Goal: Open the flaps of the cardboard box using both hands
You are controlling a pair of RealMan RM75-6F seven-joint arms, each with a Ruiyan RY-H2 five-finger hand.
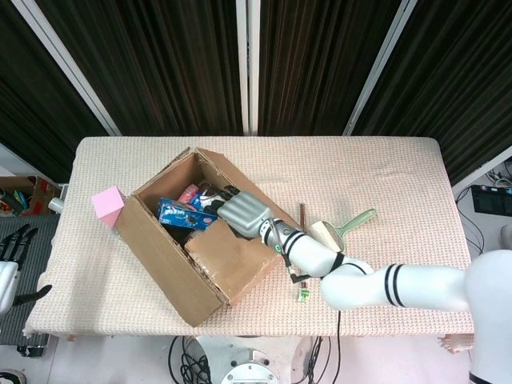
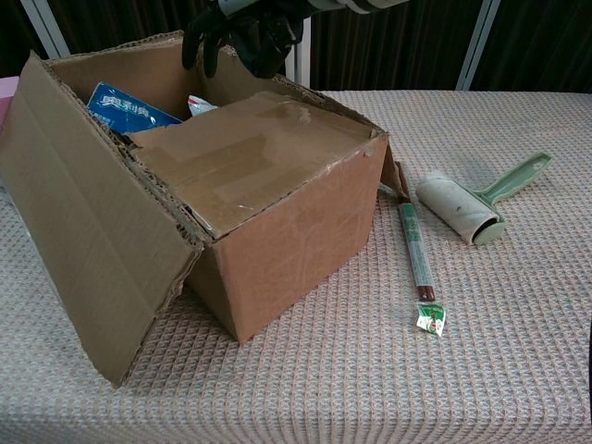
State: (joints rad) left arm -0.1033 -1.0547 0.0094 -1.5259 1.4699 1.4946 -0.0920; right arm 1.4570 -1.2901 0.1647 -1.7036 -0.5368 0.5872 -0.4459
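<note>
Your right hand (image 1: 244, 212) hovers over the cardboard box (image 1: 200, 240) mid-table, fingers loosely spread, gripping nothing, ready for the inner flap (image 2: 245, 153) still folded down. Your left hand (image 1: 10, 256) idles off-table left of the box, open

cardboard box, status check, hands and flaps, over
Right hand over the open cardboard box, holding nothing. Left hand idle off-table. One flap still folded in. Nothing blocking.

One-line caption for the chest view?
Right hand reaches over the half-open box; lint roller beside it.
</note>
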